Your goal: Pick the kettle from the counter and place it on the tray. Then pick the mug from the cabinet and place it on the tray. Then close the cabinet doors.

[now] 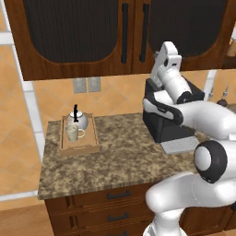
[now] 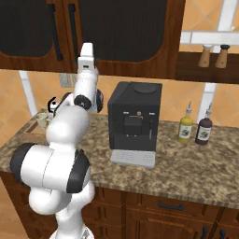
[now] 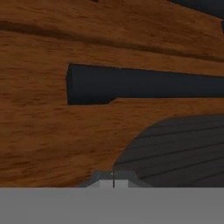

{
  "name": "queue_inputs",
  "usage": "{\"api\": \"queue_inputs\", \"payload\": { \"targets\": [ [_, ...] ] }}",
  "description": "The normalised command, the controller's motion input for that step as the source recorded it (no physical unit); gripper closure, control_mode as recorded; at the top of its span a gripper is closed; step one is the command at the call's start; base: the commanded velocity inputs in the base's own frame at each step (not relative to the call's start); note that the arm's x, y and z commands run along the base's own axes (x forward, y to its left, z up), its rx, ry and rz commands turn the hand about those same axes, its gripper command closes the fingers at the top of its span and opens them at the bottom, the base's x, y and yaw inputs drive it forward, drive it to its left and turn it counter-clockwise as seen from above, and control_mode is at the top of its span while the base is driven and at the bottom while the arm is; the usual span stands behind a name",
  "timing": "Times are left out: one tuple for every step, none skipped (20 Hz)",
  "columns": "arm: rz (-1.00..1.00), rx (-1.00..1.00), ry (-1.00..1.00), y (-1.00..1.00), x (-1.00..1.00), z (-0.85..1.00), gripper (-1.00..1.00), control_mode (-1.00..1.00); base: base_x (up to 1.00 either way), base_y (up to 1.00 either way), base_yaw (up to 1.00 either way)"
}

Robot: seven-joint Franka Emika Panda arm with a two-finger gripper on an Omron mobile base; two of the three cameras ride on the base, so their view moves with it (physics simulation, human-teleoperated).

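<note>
Base views flank arm, share counter (image 1: 120,156); hand view close against cabinet doors (image 3: 52,131).

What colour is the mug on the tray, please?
Cream-beige; the mug shows best in the left base view.

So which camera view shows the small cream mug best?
The left base view: the small cream mug stands unobstructed on the light wooden tray. In the right base view the white arm partly hides it.

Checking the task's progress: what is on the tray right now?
The kettle and, in front of it, the mug stand on the tray. The tray floor around them is bare.
</note>
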Motion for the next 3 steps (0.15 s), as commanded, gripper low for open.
{"api": "queue_inputs", "payload": {
  "targets": [
    [-0.10, 0.00, 0.41, -0.04, 0.16, 0.30, 1.00, -1.00, 0.00, 0.00, 0.00],
    [-0.09, 0.00, 0.45, -0.04, 0.17, 0.33, 1.00, -1.00, 0.00, 0.00, 0.00],
    [-0.09, -0.02, 0.53, -0.04, 0.19, 0.44, 1.00, -1.00, 0.00, 0.00, 0.00]
  ]
}}
